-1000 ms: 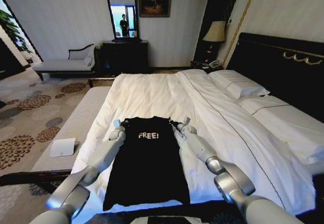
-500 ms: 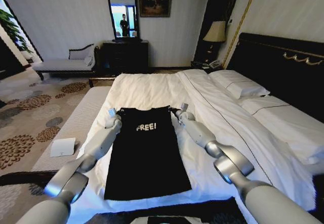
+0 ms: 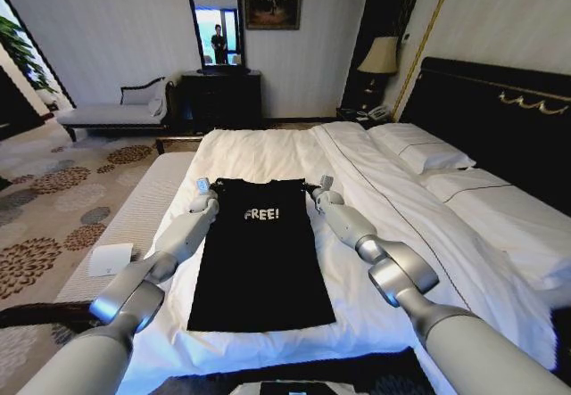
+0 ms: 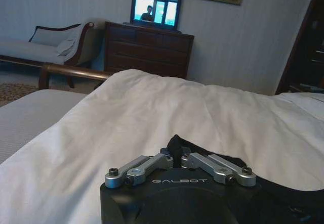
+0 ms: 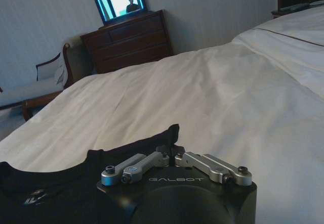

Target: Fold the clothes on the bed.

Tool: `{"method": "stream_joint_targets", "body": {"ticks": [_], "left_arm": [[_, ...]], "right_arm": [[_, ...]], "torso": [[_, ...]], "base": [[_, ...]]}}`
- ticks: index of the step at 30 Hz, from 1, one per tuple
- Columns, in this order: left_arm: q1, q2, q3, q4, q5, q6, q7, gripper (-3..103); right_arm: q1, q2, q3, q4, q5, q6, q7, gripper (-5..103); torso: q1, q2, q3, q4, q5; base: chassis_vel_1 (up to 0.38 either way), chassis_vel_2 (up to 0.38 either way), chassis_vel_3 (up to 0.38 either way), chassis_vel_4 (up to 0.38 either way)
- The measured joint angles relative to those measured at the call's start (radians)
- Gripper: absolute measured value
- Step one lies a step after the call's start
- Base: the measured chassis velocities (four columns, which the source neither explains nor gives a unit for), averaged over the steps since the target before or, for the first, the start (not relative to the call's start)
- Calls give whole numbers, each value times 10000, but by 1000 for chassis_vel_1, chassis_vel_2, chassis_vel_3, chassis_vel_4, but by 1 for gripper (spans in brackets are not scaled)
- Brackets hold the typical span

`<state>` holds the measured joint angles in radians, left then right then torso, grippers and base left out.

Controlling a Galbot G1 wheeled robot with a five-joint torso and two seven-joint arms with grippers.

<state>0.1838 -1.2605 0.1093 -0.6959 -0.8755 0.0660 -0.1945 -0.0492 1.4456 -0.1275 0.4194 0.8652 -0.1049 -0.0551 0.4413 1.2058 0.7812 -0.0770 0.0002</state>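
Black T-shirt [image 3: 260, 250], white "FREE!" lettering [image 3: 261, 214]. White duvet [image 3: 268, 159], white pillows [image 3: 419, 148]. Dark headboard [image 3: 500, 110], gold trim. Floral brown-grey carpet [image 3: 53, 208].

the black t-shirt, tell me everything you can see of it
The T-shirt is black, soft cloth, with white "FREE!" on the chest. It is spread out, face up, as a narrow rectangle with no sleeves showing, collar toward the far end of the bed and held up off it, lower part on the white duvet. The left gripper and the right gripper each pinch a top corner, fingers shut.
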Motion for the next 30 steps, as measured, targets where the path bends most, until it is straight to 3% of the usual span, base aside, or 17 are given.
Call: {"method": "stream_joint_targets", "body": {"ticks": [5, 9, 12, 16, 21, 24, 30], "left_arm": [[270, -68, -197, -135, 157, -108, 4, 2], [921, 145, -444, -906, 673, -122, -439, 2], [1969, 396, -825, -2313, 995, -109, -935, 2], [3020, 598, -1111, -3440, 1288, -153, -1191, 2], [4369, 791, -1560, -4880, 1744, -305, -1365, 2], [5377, 1129, -1803, -6371, 1921, -359, -1525, 2], [6374, 1459, -2004, -7853, 1927, -381, -1785, 2]], "right_arm": [[-257, -77, 32, 302, -87, 102, 11, 0], [-827, -242, 58, 1122, -321, 545, 265, 0], [-1618, -566, -12, 2190, -1095, 1350, 483, 0], [-2457, -889, -24, 3255, -1472, 1657, 810, 0], [-3751, -1370, -143, 5053, -1546, 1714, 1469, 0], [-4769, -1873, -265, 6910, -1597, 1617, 2575, 0], [-6107, -2813, 126, 9143, -1535, 1453, 3209, 0]], "torso": [[-1, 0, 0, 0, -2], [0, 0, -1, -5, 0], [0, 0, -1, 1, -1], [-3, 1, -2, 2, -3], [-3, 1, -3, -6, -4], [-3, 1, -2, 5, 1], [-6, 2, -3, 0, -2]], "base": [[0, 0, 0, 0], [0, 0, 0, 0], [0, 0, 0, 0], [0, 0, 0, 0], [0, 0, 0, 0], [0, 0, 0, 0], [0, 0, 0, 0]]}}
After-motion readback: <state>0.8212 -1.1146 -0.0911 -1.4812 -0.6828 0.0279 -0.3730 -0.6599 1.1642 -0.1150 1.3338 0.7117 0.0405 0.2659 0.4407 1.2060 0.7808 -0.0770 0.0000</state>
